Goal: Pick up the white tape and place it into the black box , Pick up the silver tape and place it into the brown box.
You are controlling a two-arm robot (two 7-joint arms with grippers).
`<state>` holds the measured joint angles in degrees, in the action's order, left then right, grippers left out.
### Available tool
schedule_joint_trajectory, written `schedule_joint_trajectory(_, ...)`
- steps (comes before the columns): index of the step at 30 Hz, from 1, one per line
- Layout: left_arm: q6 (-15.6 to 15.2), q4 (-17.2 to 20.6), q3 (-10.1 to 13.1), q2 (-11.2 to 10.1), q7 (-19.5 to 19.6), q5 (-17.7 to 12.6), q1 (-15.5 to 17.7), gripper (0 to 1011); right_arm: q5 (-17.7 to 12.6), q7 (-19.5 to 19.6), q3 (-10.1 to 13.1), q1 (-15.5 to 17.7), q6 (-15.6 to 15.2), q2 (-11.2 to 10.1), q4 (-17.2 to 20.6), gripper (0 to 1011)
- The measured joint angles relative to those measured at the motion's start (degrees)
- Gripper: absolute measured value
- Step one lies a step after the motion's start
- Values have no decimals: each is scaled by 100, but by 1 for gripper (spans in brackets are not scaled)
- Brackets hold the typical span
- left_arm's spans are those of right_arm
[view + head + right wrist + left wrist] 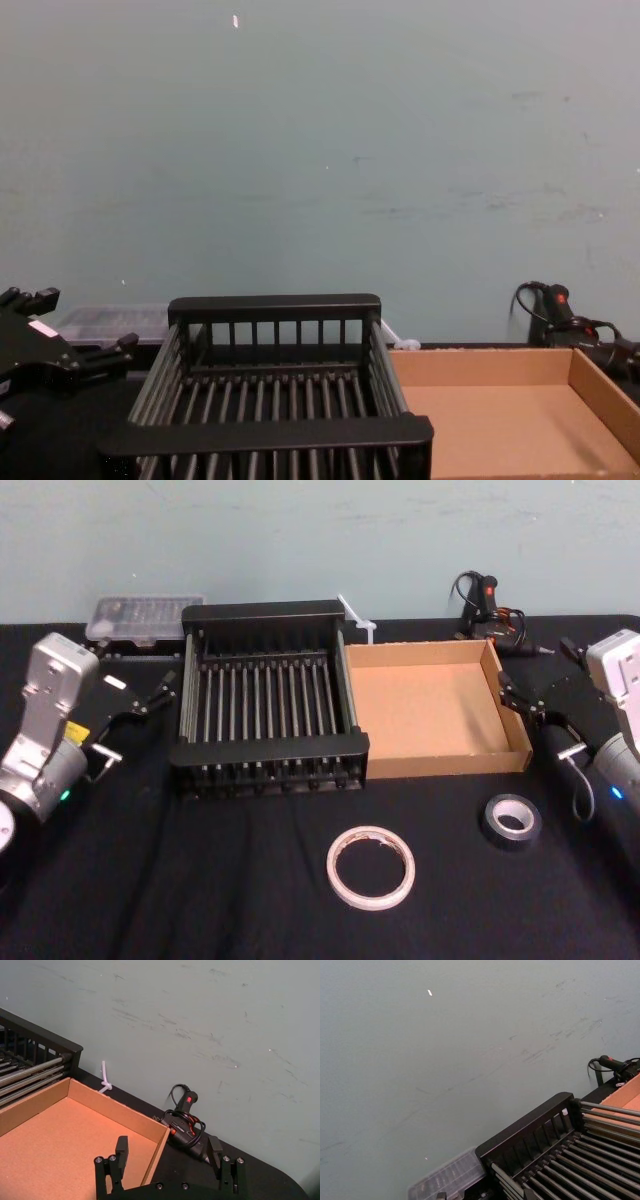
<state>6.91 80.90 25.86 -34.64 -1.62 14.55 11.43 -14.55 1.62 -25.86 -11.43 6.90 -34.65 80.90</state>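
White tape (370, 867) is lying flat on tabletop (200, 880); left hand (137, 723) and right hand (168, 1146) are hovering open, empty. Thin ring is probably risking slippage.

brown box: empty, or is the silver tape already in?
Empty. The brown box has a bare cardboard floor in the head and right wrist views; the silver tape lies flat on the table in front of it.
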Motion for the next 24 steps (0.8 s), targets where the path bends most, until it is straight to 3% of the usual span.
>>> schedule_joint_trajectory(24,0,0,0,0,0,0,0,1001,0,0,0,0,0,0,0,1002)
